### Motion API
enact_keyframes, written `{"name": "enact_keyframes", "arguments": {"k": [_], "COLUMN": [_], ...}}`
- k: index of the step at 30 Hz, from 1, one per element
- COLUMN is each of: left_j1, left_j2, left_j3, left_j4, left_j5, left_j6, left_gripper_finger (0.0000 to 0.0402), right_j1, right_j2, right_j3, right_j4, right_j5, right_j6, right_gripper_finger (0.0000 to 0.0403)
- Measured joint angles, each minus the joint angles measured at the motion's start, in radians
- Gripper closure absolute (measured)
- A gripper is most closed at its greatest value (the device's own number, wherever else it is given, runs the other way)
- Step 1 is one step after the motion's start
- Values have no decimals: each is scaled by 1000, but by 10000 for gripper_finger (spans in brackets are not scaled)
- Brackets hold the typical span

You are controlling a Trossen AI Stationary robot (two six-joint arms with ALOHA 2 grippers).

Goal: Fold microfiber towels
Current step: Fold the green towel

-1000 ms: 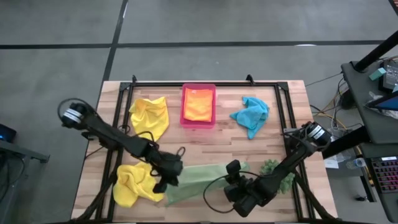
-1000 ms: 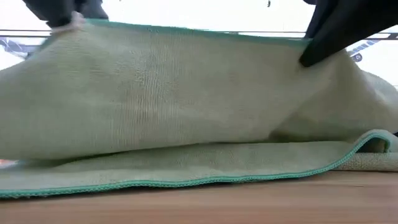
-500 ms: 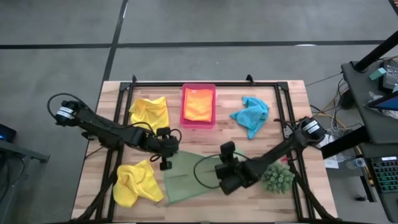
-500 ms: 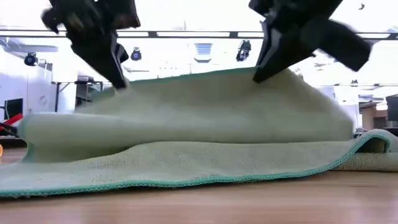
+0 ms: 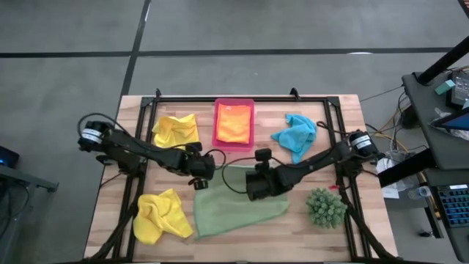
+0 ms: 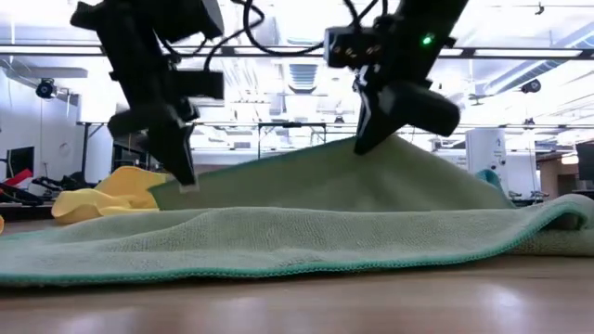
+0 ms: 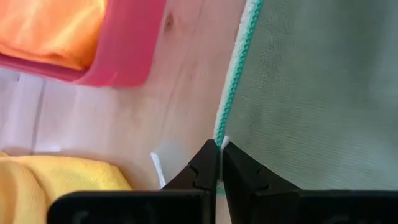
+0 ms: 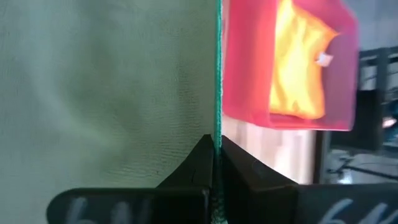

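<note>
Both the left gripper (image 5: 198, 178) and right gripper (image 5: 253, 189) pinch the light green towel (image 5: 238, 209) edge, mid-spread; next they should lay it flat, corners spread.

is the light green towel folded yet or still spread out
Spread, not folded: the light green towel lies one layer on the table, far edge lifted by the left gripper and right gripper.

The wooden tabletop (image 5: 242, 158) stands on a grey floor (image 5: 66, 66) crossed by dark seam lines. A dark desk (image 5: 440, 95) with cables stands beside it. In the low view, ceiling light strips (image 6: 278, 51) and spotlights (image 6: 46, 89) hang above white walls.
</note>
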Motion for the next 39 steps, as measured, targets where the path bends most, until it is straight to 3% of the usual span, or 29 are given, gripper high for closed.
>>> {"name": "enact_keyframes", "arguments": {"k": [6,12,21,29,31,35,39], "left_j1": [5,8,12,15,14,8,-3], "left_j2": [57,62,61,60,60,60,65], "left_j3": [0,4,7,50,70,77,52], "left_j4": [0,-1,-18,-151,-147,-40,131], "left_j5": [-8,-23,-27,-20,37,170,187], "left_j6": [-1,-14,-26,-28,-23,-20,-21], "left_gripper_finger": [401,397,330,306,306,306,306], "right_j1": [-40,-61,-70,-70,-70,-59,-38], "right_j2": [1,1,-17,-62,-70,-84,-93], "right_j3": [-10,-14,-15,-16,-22,-52,-70], "right_j4": [22,21,-26,-184,-206,-206,-200], "right_j5": [-22,-31,-31,-34,-47,-103,-111], "right_j6": [0,8,9,109,141,182,211], "right_gripper_finger": [385,340,277,285,290,303,319]}}
